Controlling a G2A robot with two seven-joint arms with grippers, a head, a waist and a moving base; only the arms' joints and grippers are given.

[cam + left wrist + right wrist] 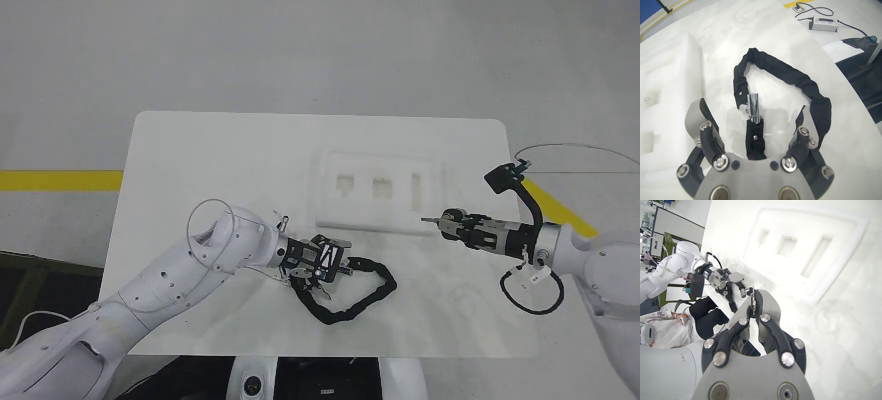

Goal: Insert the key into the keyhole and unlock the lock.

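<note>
Black fabric-sleeved chain [791, 75] with chrome lock cylinder [753, 104] lies near front edge of white table [200, 160]. left gripper [752, 108] spread wide, one finger each side of cylinder. right gripper [754, 303] pinched on small metal key with ring [752, 299], near white foam tray [380, 190], well apart from lock.

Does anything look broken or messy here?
Nothing stands out. The chain lock lies looped on the table, its metal end inside the open left gripper. The right gripper pinches the key, and the foam tray sits flat.
</note>
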